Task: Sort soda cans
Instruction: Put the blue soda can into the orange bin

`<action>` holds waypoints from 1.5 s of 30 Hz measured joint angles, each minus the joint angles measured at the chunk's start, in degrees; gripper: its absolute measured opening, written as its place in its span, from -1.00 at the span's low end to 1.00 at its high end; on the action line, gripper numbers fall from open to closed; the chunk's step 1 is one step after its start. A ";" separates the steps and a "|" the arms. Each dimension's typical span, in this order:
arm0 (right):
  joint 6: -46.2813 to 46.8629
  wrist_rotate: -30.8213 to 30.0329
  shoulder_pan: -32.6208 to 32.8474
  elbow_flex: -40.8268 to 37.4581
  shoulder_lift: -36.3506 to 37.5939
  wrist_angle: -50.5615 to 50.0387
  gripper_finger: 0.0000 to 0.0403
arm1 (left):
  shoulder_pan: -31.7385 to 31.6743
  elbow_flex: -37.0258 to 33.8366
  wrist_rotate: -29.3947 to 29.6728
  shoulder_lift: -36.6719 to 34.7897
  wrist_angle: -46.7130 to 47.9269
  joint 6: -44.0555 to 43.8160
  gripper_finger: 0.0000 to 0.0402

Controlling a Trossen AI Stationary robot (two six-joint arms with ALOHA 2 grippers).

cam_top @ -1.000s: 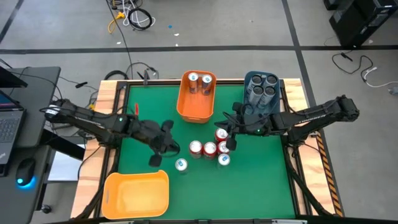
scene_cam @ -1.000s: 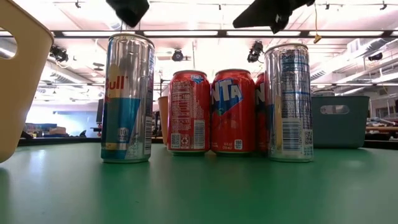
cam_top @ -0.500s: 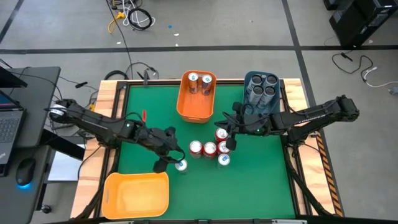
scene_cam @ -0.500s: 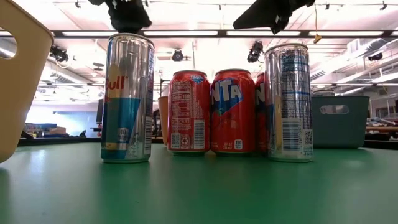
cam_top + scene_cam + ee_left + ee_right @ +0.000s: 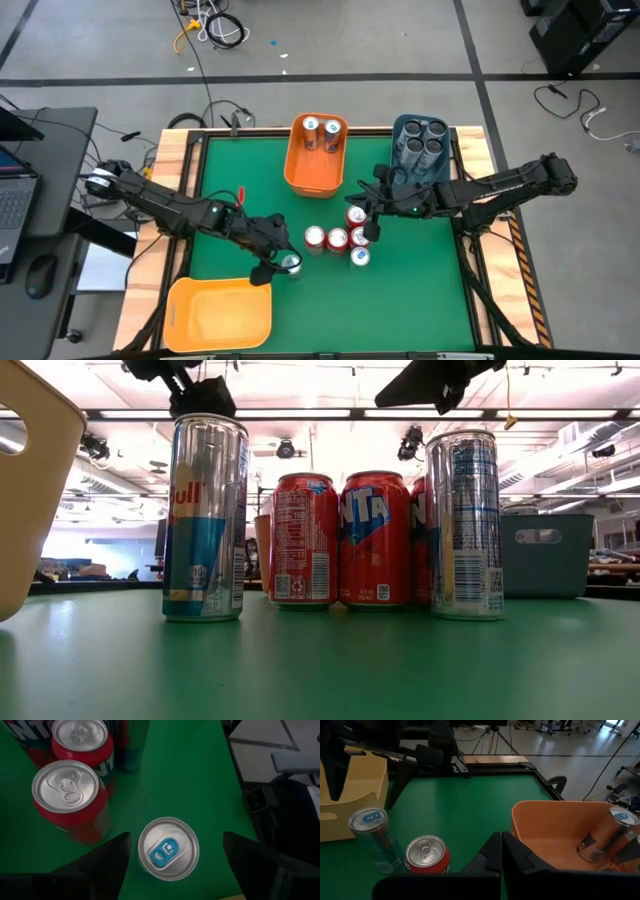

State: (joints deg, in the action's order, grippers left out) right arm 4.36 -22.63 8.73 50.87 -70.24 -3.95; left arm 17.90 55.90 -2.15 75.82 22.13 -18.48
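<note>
A silver-and-blue soda can (image 5: pixel 291 263) (image 5: pixel 168 848) stands upright on the green table, nearest the yellow bin. My left gripper (image 5: pixel 277 262) (image 5: pixel 176 840) hovers open just above it, one finger on either side of its top, touching nothing; in the low view it hangs over the can (image 5: pixel 205 520). To the right, several red cans (image 5: pixel 337 240) and a second silver can (image 5: pixel 360 257) stand in a cluster. My right gripper (image 5: pixel 365 226) (image 5: pixel 501 852) hangs shut above this cluster, holding nothing.
The yellow bin (image 5: pixel 220 312) stands at the near left corner. An orange bin (image 5: pixel 317 165) at the far middle holds two cans. A blue-grey bin (image 5: pixel 420 170) at the far right holds several dark cans. Bare green felt lies at the near right.
My left gripper has moved toward the near edge and down, over the silver-and-blue can. It has rolled about its own axis and opened. The cans have kept still.
</note>
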 joint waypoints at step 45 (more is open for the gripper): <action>-0.02 -0.02 -0.07 0.00 0.00 -0.28 -1.00 | 1.34 1.73 1.91 9.46 -1.75 1.44 0.39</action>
State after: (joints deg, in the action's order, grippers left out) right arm 4.34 -22.65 8.67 50.87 -70.24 -4.23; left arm 19.25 57.63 -0.25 85.27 20.38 -17.04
